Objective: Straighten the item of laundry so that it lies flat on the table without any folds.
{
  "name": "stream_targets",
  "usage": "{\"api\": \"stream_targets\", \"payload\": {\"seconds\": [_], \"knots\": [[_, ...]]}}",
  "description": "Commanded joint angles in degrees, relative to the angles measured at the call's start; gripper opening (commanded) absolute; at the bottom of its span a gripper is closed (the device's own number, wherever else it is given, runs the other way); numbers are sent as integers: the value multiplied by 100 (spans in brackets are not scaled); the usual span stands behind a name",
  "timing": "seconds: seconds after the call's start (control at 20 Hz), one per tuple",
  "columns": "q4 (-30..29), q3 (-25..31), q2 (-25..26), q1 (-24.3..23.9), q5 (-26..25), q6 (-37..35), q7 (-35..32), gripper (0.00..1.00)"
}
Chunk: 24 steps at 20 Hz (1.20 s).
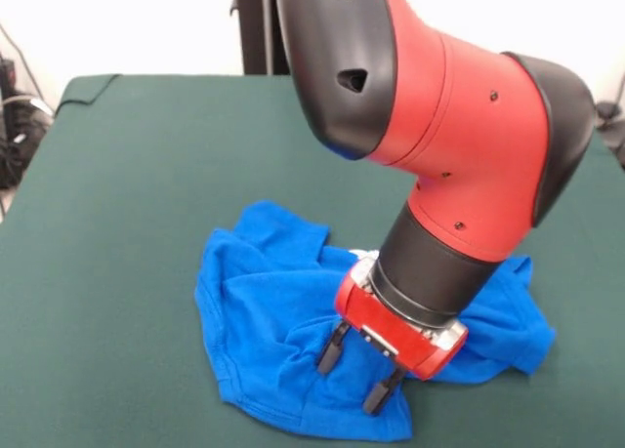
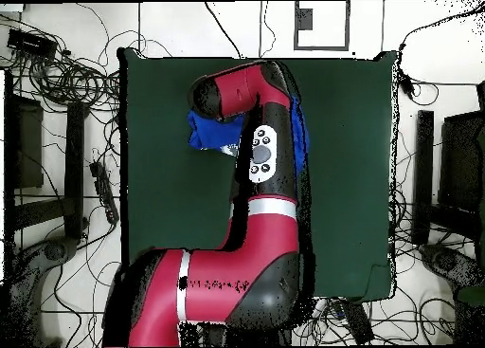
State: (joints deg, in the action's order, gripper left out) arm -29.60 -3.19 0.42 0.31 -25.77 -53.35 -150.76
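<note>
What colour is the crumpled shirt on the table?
Bright blue. The shirt shows best in the front view; the arm hides most of it from overhead.

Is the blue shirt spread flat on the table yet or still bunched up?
Still bunched up. The blue shirt lies crumpled on the green table, with ridges and folded-over edges, while the gripper stands over it, jaws apart.

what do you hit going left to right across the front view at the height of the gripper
bare green table → crumpled blue T-shirt → gripper, fingers open over the shirt → right-hand part of the shirt → table again
</note>
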Motion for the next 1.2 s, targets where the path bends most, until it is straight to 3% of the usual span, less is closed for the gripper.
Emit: {"api": "stream_targets", "payload": {"seconds": [0.05,0.5,1.2], "knots": [[-189,488,699,358,-11,-152,598,100],[525,131,1243,425,-734,685,245,100],[1201,-424,1704,435,-1317,1068,-168,100]]}}
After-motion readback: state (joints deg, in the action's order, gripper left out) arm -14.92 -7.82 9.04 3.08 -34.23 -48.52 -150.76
